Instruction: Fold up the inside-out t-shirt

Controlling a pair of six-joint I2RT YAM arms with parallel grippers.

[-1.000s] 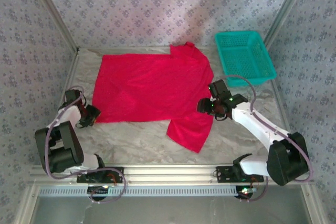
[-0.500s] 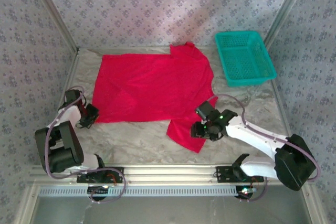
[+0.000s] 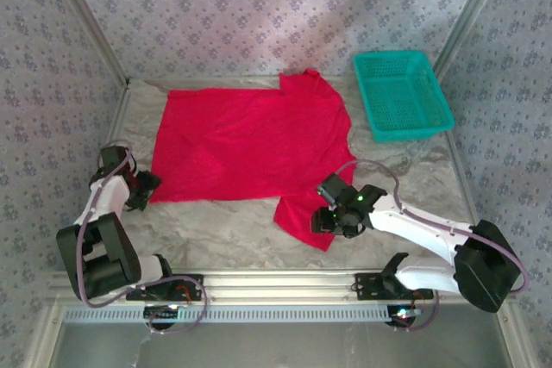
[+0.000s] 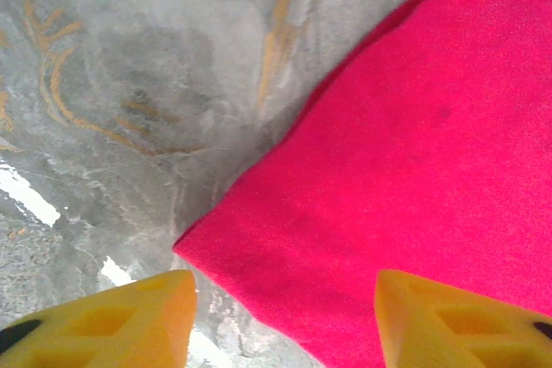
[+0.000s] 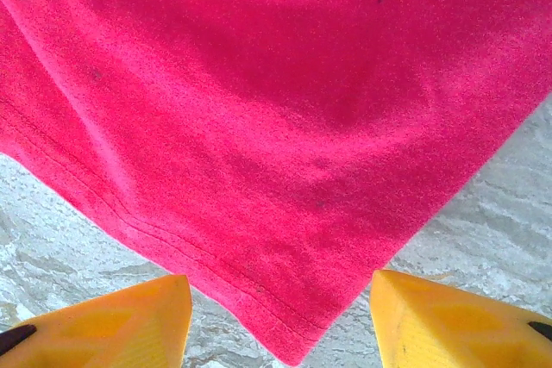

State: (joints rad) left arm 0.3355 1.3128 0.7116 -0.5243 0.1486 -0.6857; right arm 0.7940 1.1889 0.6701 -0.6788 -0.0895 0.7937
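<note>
L gripper [image 3: 148,185] is held low over the table [image 3: 216,230], jaws parted, nothing clamped btwn them. In the L wrist view its yellow fingers [image 4: 112,321] are spread wide. A bottom corner of the t-shirt [image 4: 414,170] is laid flat on the table just ahead of them: the corner tip sits by the left-side finger, and red cloth runs across the gap to the other finger. Bare marbled surface is seen further ahead and to the left. From this gripper the t-shirt is spread flat to its right and beyond, over the table's middle, w/ one sleeve pointing far and one near.

R gripper [image 3: 323,218] is positioned over the near sleeve, jaws likewise released. In the R wrist view the sleeve's stitched hem and pointed corner are seen straight ahead, btwn that gripper's two fingers, lying on the table, not pinched. Whether the fingertips touch cloth can't be told.

A teal mesh basket [image 3: 402,94] is set well beyond the R gripper, to its right, apart from the t-shirt.
</note>
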